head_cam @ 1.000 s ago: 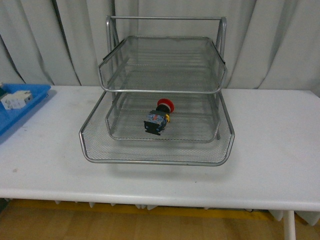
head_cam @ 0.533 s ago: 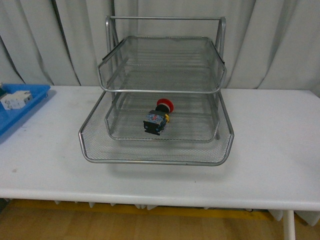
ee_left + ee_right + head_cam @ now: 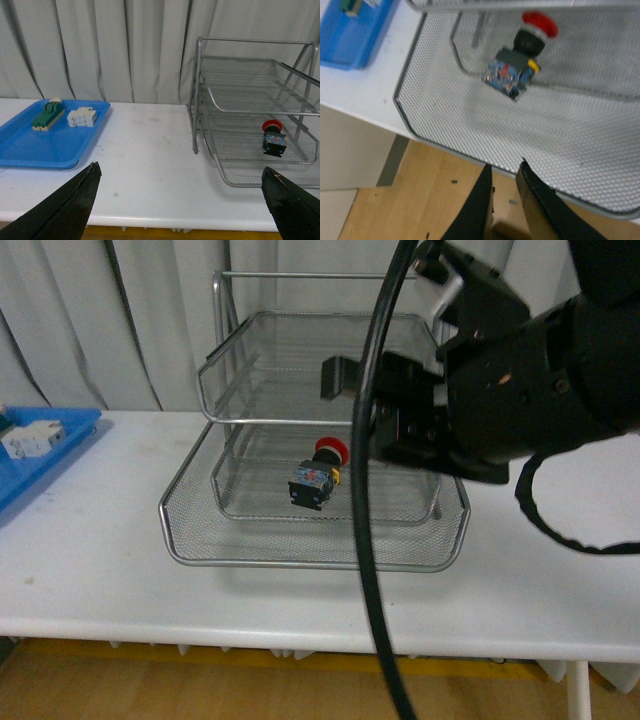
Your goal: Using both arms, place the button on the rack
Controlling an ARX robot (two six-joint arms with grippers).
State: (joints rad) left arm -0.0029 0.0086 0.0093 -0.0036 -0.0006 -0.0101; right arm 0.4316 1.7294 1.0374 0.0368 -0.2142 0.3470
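The red-capped, black-bodied push button [image 3: 316,479] is seen lying tilted in the silver wire-mesh rack [image 3: 313,540], nearest the empty, nearly closed right claw [image 3: 504,176]

**A:** What is behind the work area?

**B:** Pale grey-white curtains [image 3: 120,330] hang in vertical folds across the whole back of the room.

**A:** And the furniture?

**B:** A long white tabletop [image 3: 90,570] runs in front of the curtains. Its surface is matte with a few faint scuffs.

**A:** What about the floor?

**B:** Light brown wood flooring [image 3: 200,690] shows below the table's front edge. The lighting is soft and even, with faint shadows.
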